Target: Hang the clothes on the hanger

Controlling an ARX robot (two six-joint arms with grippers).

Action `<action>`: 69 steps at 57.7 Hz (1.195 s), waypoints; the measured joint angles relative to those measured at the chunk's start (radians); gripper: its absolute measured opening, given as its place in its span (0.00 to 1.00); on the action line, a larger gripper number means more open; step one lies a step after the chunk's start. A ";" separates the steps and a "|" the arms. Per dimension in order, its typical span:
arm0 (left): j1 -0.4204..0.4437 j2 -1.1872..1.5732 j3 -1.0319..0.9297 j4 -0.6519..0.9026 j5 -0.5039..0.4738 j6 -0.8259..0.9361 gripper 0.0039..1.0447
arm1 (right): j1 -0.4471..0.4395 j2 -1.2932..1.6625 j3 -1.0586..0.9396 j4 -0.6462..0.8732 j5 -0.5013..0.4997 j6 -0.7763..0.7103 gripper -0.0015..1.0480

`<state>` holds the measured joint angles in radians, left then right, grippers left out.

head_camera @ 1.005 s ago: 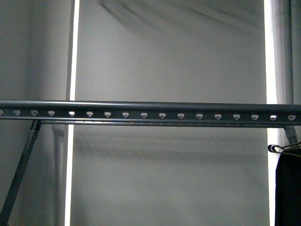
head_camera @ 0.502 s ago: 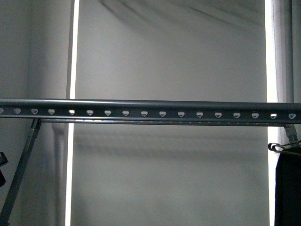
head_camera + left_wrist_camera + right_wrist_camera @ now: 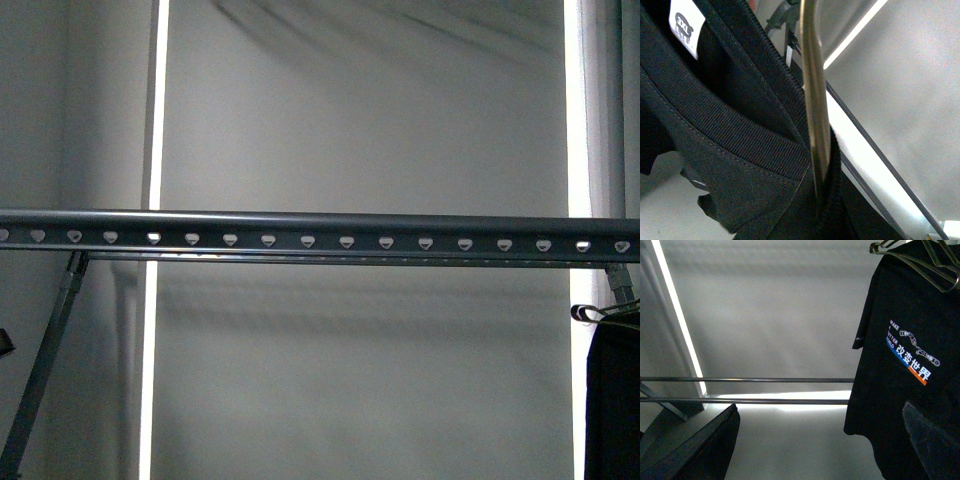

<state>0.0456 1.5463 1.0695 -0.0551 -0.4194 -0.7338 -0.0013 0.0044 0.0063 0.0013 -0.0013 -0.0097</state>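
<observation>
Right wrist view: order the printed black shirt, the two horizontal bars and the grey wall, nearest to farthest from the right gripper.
1. printed black shirt, hanging at one side, hiding the bars' ends.
2. horizontal bars, running behind the shirt.
3. grey wall, backdrop behind both.

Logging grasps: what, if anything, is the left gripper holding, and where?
Cannot tell: the wire coat hanger and the T-shirt collar fill its wrist view, but no fingers show.

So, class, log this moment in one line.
rail: nothing hung mid-span | T-shirt: on metal hanger, at left wrist | status: not yet hung
</observation>
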 joint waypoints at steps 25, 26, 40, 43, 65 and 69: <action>-0.040 -0.261 -0.174 -0.013 0.560 0.380 0.04 | 0.000 0.000 0.000 0.000 0.000 0.000 0.93; -0.045 -0.280 -0.181 -0.032 0.639 0.436 0.04 | 0.000 0.000 0.000 0.000 0.000 0.000 0.93; -0.102 -0.349 -0.088 -0.307 1.033 1.056 0.04 | 0.000 0.000 0.000 0.000 0.000 0.000 0.93; -0.120 -0.332 -0.047 -0.334 1.046 1.170 0.04 | 0.000 0.000 0.000 0.000 0.000 0.000 0.93; -0.257 -0.192 0.147 -0.394 1.064 1.929 0.04 | 0.000 0.000 0.000 0.000 0.000 0.000 0.93; -0.278 -0.180 0.153 -0.367 1.038 2.034 0.04 | 0.000 0.000 0.000 0.000 0.000 0.000 0.93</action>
<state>-0.2321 1.3663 1.2228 -0.4221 0.6186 1.3003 -0.0013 0.0044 0.0063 0.0013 -0.0013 -0.0097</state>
